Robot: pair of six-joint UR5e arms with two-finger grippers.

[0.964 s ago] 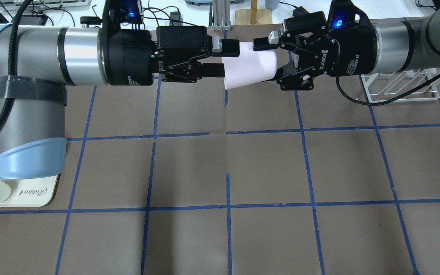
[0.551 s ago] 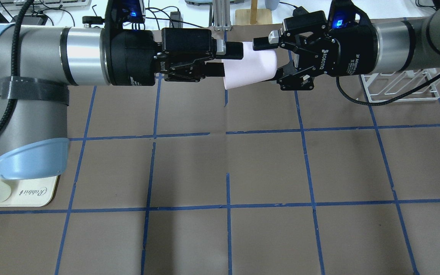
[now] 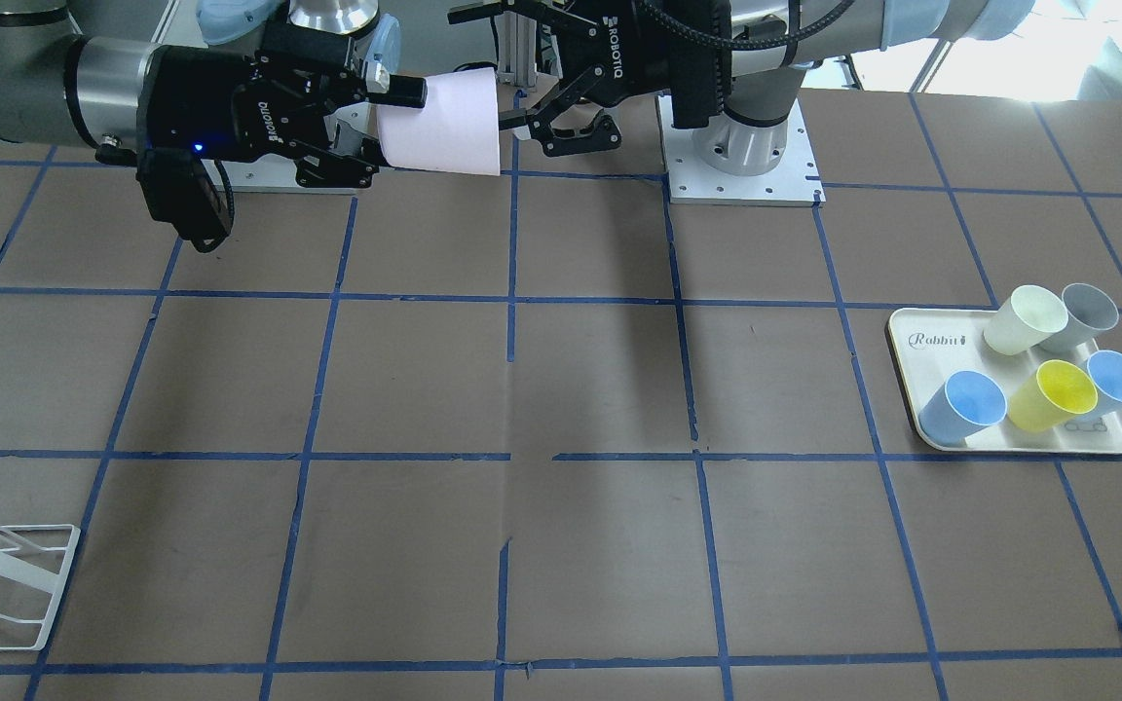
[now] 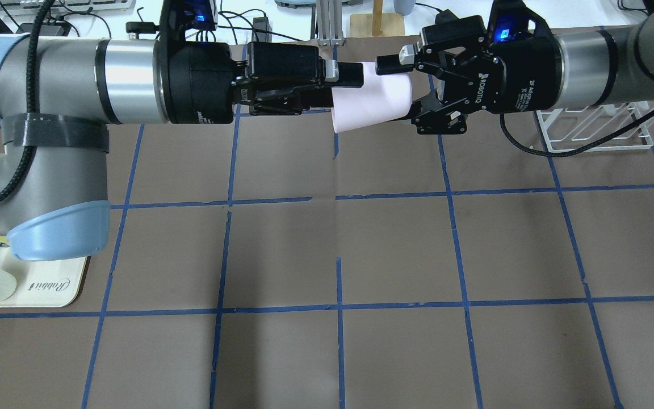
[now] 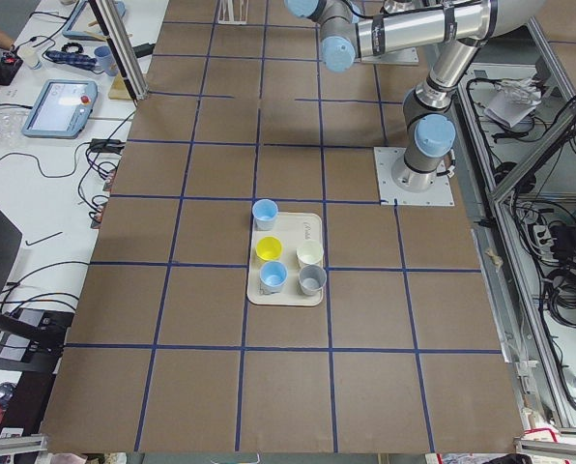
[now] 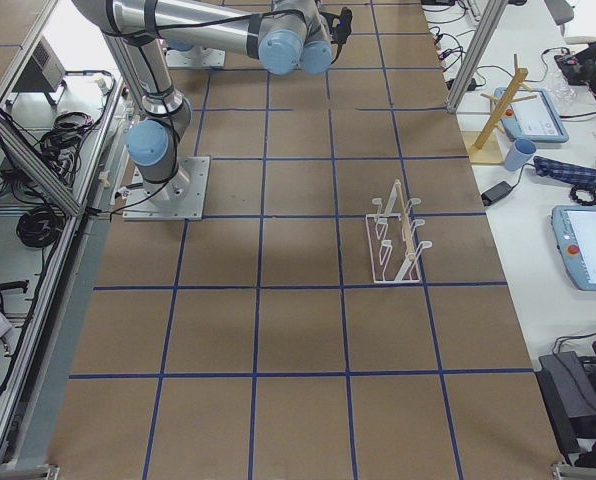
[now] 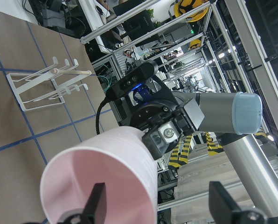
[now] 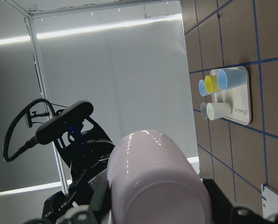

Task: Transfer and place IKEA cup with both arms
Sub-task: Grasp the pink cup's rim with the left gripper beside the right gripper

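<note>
pink cup [image 4: 369,103] in right jaws, left jaws at rim — contact unclear

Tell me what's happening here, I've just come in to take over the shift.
A handover in mid-air. The right gripper is shut on the base end of the pink cup, holding it on its side above the table, mouth toward the left gripper. That one is open, one finger inside the mouth and one outside, not yet closed. Five other cups sit on a tray.
</note>
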